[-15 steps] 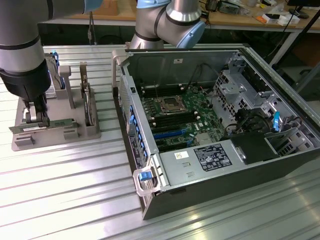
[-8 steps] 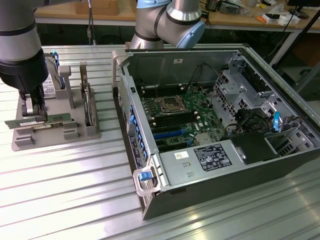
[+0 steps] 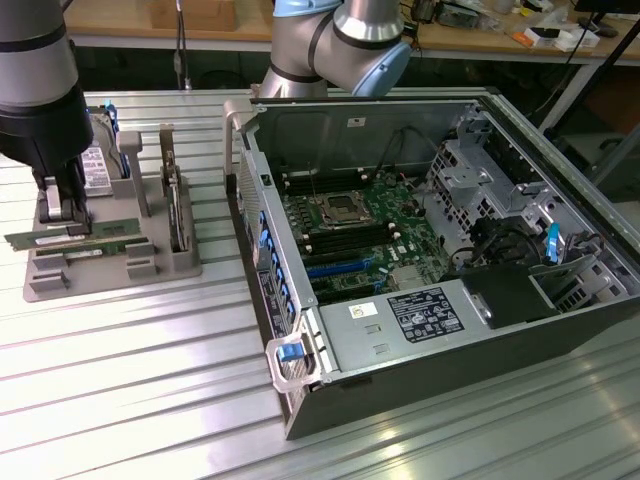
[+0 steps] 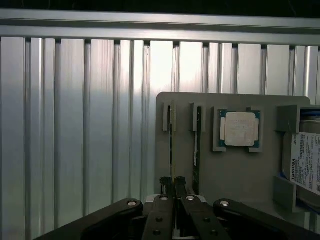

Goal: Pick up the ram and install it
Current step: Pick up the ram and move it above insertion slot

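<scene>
Looking at progress, I'd call this the end of the pick: nothing is installed yet. The hand (image 4: 172, 184) is raised above the gray holder (image 3: 170, 262), fingers pulled in narrow on either side of the ram (image 4: 171, 145), and it looks pinched. The ram is held on edge above the holder's outermost slot, lifted out as far as I can tell.

What's in the holder:
- the end slot, empty, with the ram held above it
- a second stick (image 4: 197, 150) in the slot just beside it
- a processor (image 4: 240, 128) lying flat in its square pocket, next over from the second stick
- a hard drive (image 4: 306, 162) standing at the far end of the holder from the ram

Over on the exterior view's right of the holder, apart from it on the same counter (image 3: 150, 380), is the open case (image 3: 560, 160). Its motherboard (image 3: 360, 215) is exposed, and the long memory slots (image 3: 345, 242) beside the socket look empty to me, though it's hard to be sure.

So grabbing and lifting are roughly done, while carrying to the case and seating are left.
</scene>
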Controlling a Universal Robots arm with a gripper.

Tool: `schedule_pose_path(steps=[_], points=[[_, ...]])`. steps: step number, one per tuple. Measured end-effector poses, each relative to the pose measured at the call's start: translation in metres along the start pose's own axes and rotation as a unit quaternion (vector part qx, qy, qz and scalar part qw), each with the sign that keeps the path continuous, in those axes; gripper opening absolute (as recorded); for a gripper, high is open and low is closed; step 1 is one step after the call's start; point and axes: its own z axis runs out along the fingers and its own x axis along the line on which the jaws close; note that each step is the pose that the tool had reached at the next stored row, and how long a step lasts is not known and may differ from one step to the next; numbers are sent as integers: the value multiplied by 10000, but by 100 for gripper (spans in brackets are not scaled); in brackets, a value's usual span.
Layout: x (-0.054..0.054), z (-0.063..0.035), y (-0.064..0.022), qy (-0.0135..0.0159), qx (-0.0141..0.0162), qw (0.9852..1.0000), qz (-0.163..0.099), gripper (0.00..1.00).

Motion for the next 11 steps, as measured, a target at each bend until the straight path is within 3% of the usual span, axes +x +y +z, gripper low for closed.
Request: schedule_pose_path(steps=[11], points=[[-2, -250, 9, 0, 0, 10000, 0, 12]])
